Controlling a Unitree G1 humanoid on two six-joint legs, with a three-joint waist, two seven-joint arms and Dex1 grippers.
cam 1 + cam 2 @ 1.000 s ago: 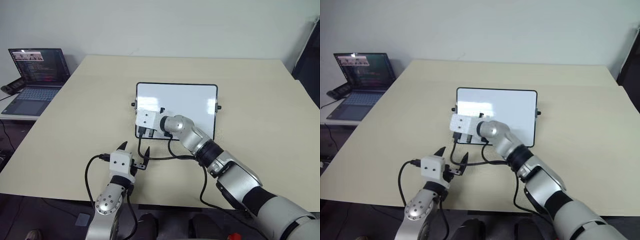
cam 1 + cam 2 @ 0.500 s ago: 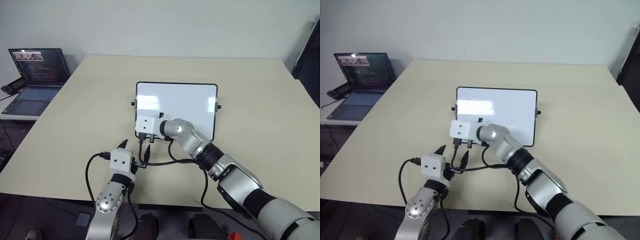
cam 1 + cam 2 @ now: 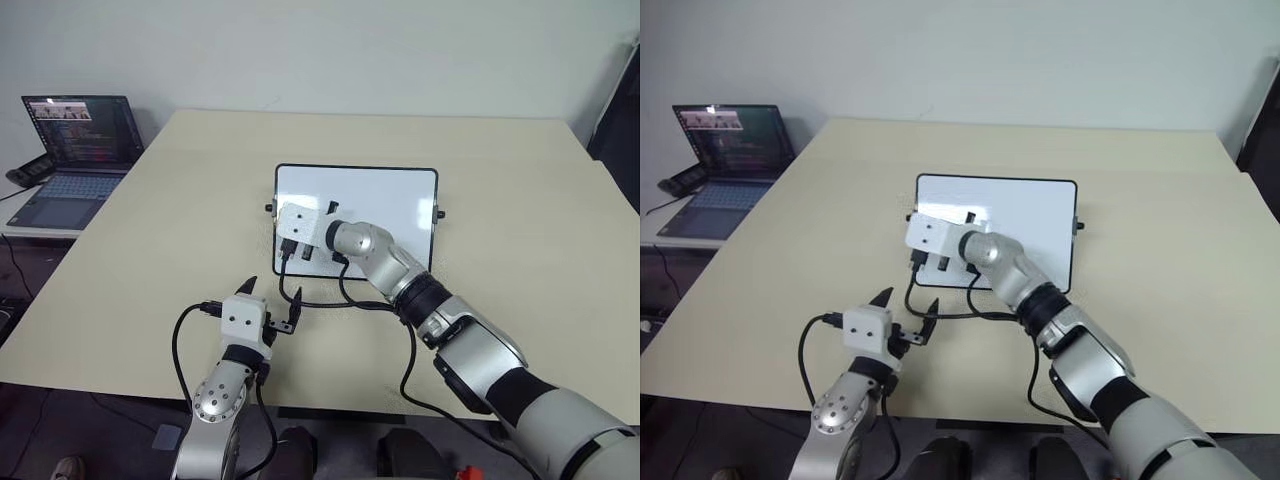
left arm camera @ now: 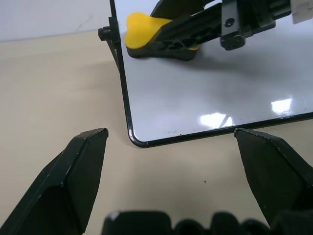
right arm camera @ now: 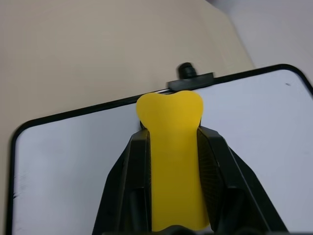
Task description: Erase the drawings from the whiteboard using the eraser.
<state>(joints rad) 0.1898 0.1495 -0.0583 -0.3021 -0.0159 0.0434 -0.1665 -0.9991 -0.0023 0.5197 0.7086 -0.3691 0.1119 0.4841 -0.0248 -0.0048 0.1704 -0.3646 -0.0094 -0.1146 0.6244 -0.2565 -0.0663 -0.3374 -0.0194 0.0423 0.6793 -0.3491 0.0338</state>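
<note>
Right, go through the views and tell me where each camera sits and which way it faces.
Head, both eyes: look forward and down over both arms at the whiteboard on the table; a laptop at far left.
Left wrist: looks level across the table between the open left gripper at the board's corner.
Right wrist: looks down at the eraser clamped in the right gripper.
Shared: both wrist views show eraser and board.

We see a glossy white whiteboard (image 3: 380,200) with a thin black frame on a pale beige table (image 3: 520,200) — a yellow eraser (image 5: 171,161) with a dark base between black fingers (image 5: 128,181), and black finger pads (image 4: 73,171).
</note>
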